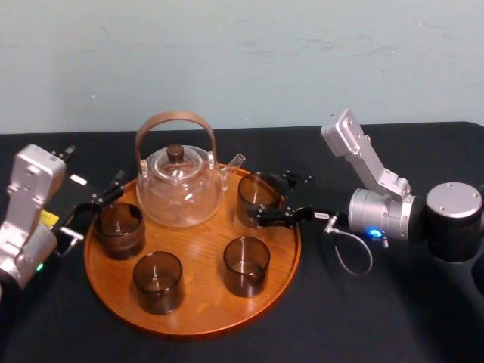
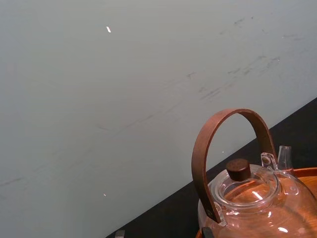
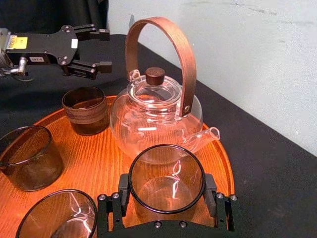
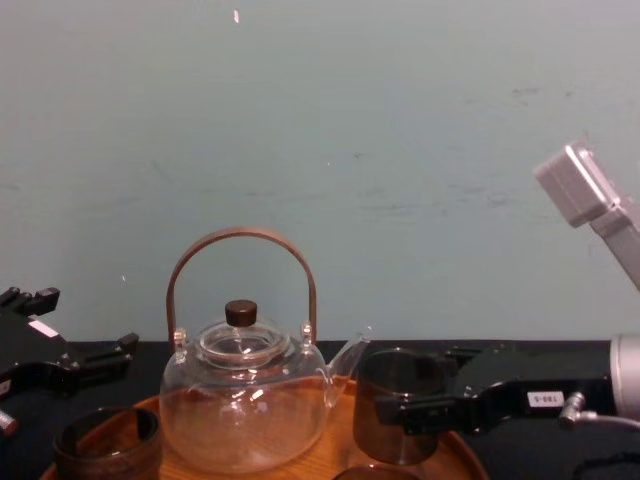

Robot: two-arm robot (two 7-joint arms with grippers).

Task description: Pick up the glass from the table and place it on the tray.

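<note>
Keep the right gripper (image 1: 277,198) closed on the glass (image 3: 167,191), nearly wide open, one finger pressed to each side of the wall, already above the tray (image 1: 197,302) lying directly beneath the fingers; cannot tell whether the base touches the wood yet. Lower straight down until seated flat, open both fingers evenly, then back out along the line of approach. Mind the teapot (image 1: 181,189) spout just beyond the fingertips and another glass (image 1: 246,265) near the closer finger. Leave the left gripper (image 3: 101,49) parked across the tray, fingers spread. Short, straight-walled, smoky brown and see-through, dark-rimmed, empty, upright; probably slick, so no loosening early.
</note>
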